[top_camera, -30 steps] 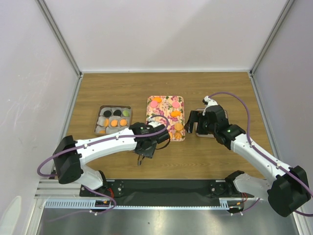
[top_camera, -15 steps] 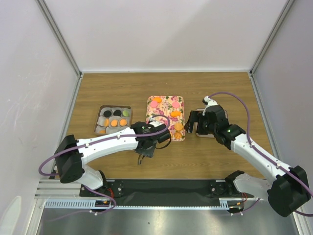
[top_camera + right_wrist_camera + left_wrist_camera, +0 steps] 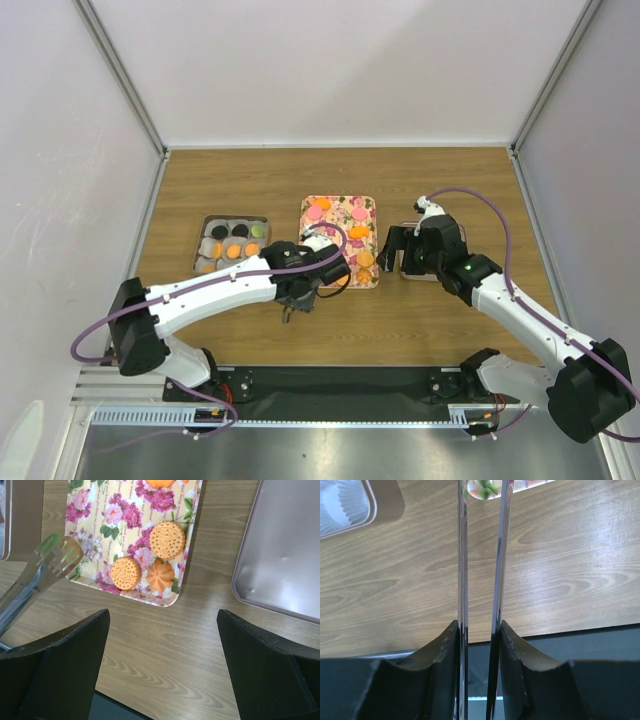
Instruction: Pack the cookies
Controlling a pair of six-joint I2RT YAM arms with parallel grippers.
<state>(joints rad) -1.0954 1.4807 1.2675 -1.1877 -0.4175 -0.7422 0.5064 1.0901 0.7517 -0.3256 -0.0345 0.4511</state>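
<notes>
Nearest to the near edge of the surface (image 3: pixel 450 180), the left claw (image 3: pixel 479 630) is closed narrow on a pair of metal tongs (image 3: pixel 462 555). Their forked tips reach over the near left corner of the floral tray (image 3: pixel 100 530); I cannot tell if they touch it. Three orange cookies (image 3: pixel 167 539) lie close together at the near right corner of this tray, and more orange and pink ones lie toward its far edge. The right claw (image 3: pixel 162 614) hangs wide and holds nothing, above the bare wood between the tray and the grey lid (image 3: pixel 285 555). Toward the left edge, the tin (image 3: pixel 233 218) holds black, green and orange cookies in white paper cups.
</notes>
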